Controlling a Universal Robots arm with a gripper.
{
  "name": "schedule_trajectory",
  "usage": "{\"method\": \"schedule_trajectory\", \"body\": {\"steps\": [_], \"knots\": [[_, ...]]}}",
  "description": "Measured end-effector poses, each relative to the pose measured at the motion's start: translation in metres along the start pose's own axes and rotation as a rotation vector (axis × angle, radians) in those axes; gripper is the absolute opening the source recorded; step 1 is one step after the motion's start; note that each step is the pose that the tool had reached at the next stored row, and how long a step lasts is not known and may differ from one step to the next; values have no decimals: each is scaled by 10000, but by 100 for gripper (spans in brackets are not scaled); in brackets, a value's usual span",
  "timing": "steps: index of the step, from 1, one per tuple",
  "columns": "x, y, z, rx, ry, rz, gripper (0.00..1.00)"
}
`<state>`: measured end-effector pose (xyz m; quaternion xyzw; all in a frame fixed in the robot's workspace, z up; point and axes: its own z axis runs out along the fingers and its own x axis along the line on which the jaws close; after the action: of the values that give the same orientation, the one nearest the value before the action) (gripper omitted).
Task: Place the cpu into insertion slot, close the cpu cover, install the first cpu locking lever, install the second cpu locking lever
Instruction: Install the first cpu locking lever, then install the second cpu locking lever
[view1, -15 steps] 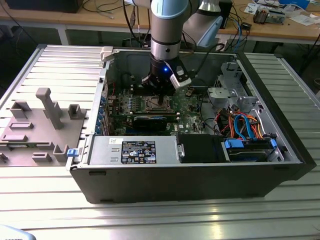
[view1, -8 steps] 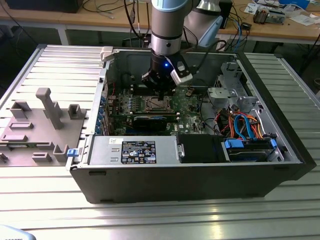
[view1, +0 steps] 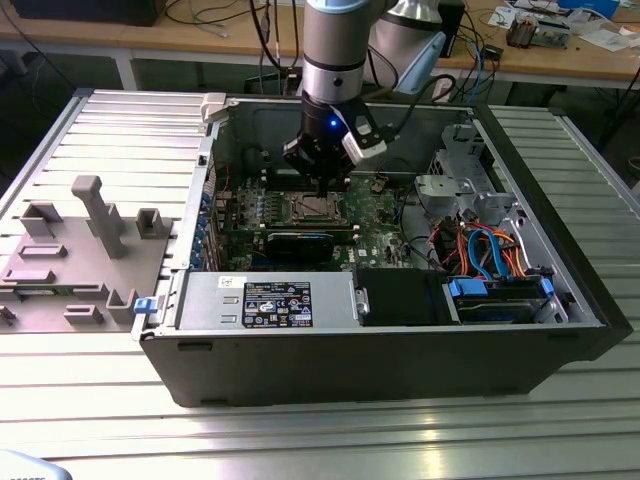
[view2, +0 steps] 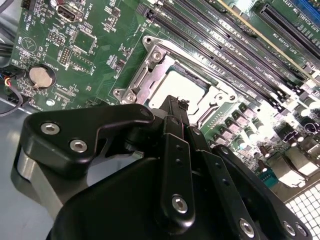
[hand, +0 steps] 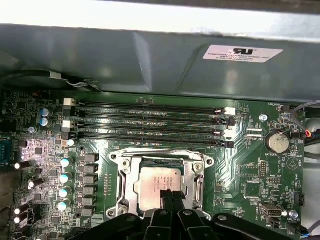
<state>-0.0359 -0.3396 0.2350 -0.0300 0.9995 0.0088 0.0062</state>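
The cpu (hand: 159, 185), a silvery square chip, lies flat in the insertion slot (view1: 312, 208) on the green motherboard. The cpu cover (hand: 125, 182), a silvery frame, lies down around the chip, which shows through its window. In the second wrist view the same cpu (view2: 172, 85) sits inside the cover (view2: 150, 65). My gripper (hand: 168, 194) is shut, its black fingertips together over the chip's near edge, with nothing seen between them. It hangs just above the socket in the second wrist view (view2: 178, 106) and in the exterior view (view1: 325, 188).
Long black memory slots (hand: 150, 122) run beside the socket, and a coin battery (hand: 276, 142) sits nearby. The grey case wall (hand: 150, 55) stands behind. A black graphics card (view1: 300, 243), power supply (view1: 270, 300) and cable bundle (view1: 480, 250) crowd the case. A grey fixture (view1: 90, 220) stands at the exterior view's left.
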Motion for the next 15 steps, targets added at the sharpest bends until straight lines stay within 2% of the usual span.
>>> {"method": "schedule_trajectory", "body": {"steps": [15], "knots": [[0, 0, -20, 0, -1, 0, 11]]}}
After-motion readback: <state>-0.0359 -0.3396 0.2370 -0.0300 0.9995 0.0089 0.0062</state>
